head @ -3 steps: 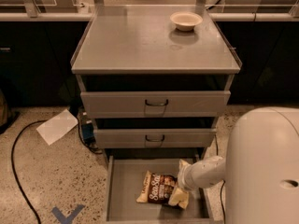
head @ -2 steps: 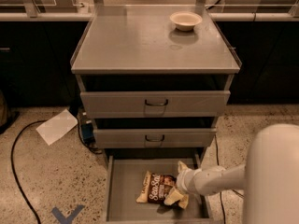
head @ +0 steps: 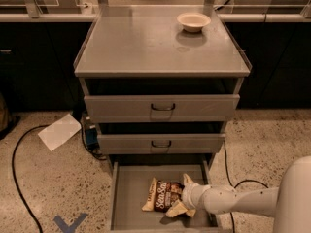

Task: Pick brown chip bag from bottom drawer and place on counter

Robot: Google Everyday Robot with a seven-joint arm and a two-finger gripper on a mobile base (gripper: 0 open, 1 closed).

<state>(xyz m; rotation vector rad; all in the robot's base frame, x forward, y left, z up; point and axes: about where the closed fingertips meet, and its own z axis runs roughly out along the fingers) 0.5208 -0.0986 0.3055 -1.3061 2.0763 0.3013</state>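
- Bag: a crinkly dark-brown chip bag (head: 162, 200) is seen lying flat on the floor of the pulled-out grey metal bottom drawer (head: 130, 191), its long axis roughly left–right.
- White two-finger gripper (head: 179, 195) is set at its right end, tan fingers (head: 178, 209) apart, one either side — bag leftward.

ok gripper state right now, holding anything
Gripper: down in the bottom drawer, at the right end of the brown chip bag. Open, not holding the bag.
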